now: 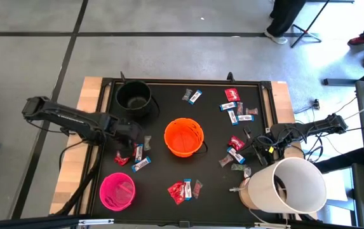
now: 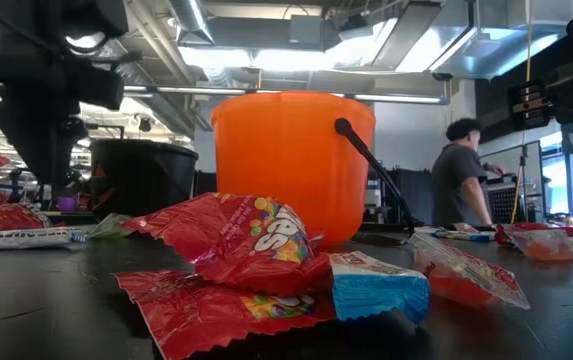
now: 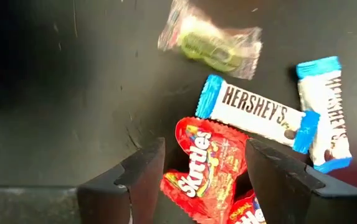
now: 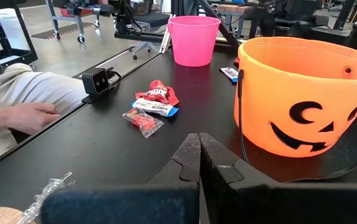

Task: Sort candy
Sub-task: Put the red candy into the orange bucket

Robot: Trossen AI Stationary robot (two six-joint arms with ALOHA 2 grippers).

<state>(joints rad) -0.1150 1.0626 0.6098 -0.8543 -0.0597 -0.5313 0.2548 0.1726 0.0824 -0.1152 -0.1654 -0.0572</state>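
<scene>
the matte black table (image 1: 169, 172) sits in a pale wooden frame on a grey concrete floor marked with dark lines. nearest the front edge lie a red crinkled skittles packet (image 2: 251, 235) on top of another red packet, with a blue-and-white bar (image 2: 376, 285) touching them; in the high view this small heap (image 1: 183, 189) lies between the round pink plastic bucket (image 1: 117, 191) and a white paper cylinder (image 1: 289, 186) at the right front corner.

at mid table stands the orange plastic pumpkin bucket (image 1: 183, 137), its black jack-o'-lantern face visible in the right wrist view (image 4: 306, 93). left of it the left tool (image 3: 206, 171) is low over a cluster of candy (image 1: 134, 156), fingers wide apart, straddling a red packet reading "skittles" (image 3: 206, 165) without gripping it. just beside lie two white bars with blue ends, one reading "hershey's" (image 3: 256, 112), the other (image 3: 328, 115) showing only part of that word, and a clear wrapper with something green inside (image 3: 212, 43).

the right tool (image 4: 199, 155) hangs at the right side of the table, fingers pressed together, empty. more candy (image 1: 235, 152) is scattered near it, and farther back another group (image 1: 235, 108) and a pair (image 1: 192, 96).

at the back left stands a black plastic bucket (image 1: 133, 97). beyond the table the room has bright ceiling lights, and a person (image 2: 461, 185) stands at equipment; another person's hand (image 4: 25, 115) rests by the table edge.
</scene>
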